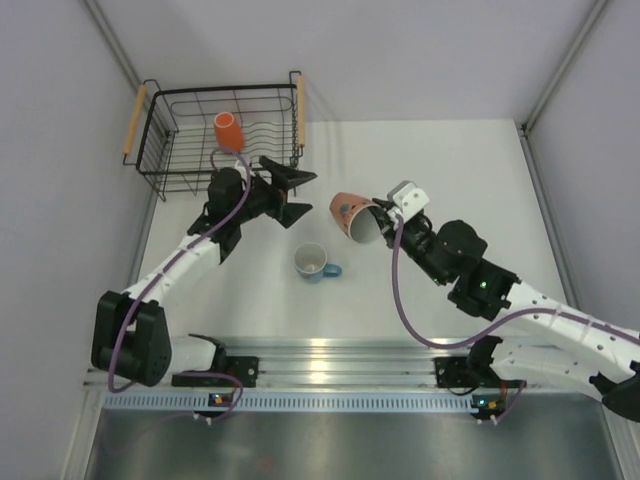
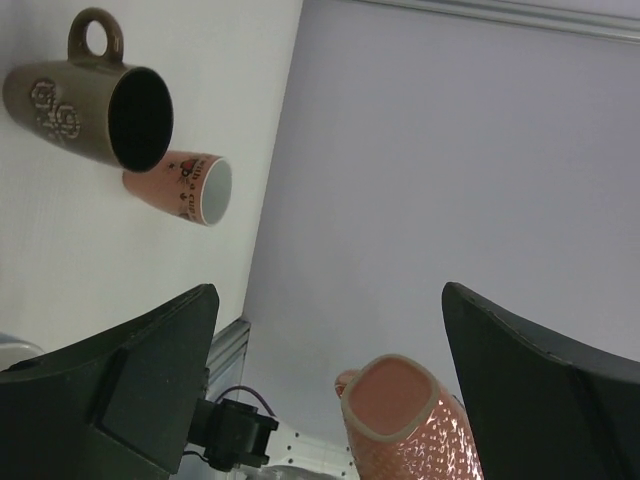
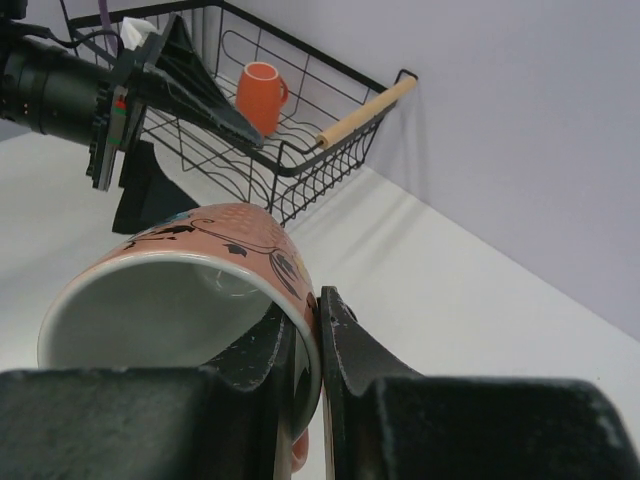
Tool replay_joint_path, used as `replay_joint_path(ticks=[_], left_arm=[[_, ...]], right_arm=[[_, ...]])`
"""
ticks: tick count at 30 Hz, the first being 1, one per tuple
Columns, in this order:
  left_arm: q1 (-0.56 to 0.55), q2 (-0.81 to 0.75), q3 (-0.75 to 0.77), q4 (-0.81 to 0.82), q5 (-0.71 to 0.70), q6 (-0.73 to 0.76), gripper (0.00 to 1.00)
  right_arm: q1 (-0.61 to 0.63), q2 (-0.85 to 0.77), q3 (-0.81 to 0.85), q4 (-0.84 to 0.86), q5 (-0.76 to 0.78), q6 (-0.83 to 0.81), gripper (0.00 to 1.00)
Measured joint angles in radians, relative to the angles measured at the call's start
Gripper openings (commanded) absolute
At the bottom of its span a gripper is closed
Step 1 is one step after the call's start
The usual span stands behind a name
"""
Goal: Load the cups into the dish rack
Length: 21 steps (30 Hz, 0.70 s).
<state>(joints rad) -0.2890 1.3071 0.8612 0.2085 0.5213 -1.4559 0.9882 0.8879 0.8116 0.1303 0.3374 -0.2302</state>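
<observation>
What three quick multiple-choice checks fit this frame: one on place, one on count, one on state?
1. Where is the light blue mug? A in the dish rack; B on the table between the two arms; C stacked on another mug.
2. How many mugs sit in the dish rack? A one; B two; C three.
3. What is the right gripper doing? A open and empty; B shut on the light blue mug; C shut on the rim of the pink mug.
Key: 1 B, it stands upright on the bare tabletop. 2 A, only the orange mug is inside. 3 C, its fingers pinch the wall, one inside and one outside.
</observation>
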Motion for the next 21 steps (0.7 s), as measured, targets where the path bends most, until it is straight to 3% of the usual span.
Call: replay_joint_path(ticks=[12, 21], left_arm=[[-0.035, -0.128, -0.055, -0.023, -0.014, -0.171, 0.99], [-0.063, -0.148, -0.055, -0.134, -0.052, -0.196, 0.99]], right_arm=[[0.027, 0.153, 0.000, 0.095, -0.118, -0.172, 0.00], [0.072, 0.180, 0.002, 0.134, -0.145, -0.277, 0.00]])
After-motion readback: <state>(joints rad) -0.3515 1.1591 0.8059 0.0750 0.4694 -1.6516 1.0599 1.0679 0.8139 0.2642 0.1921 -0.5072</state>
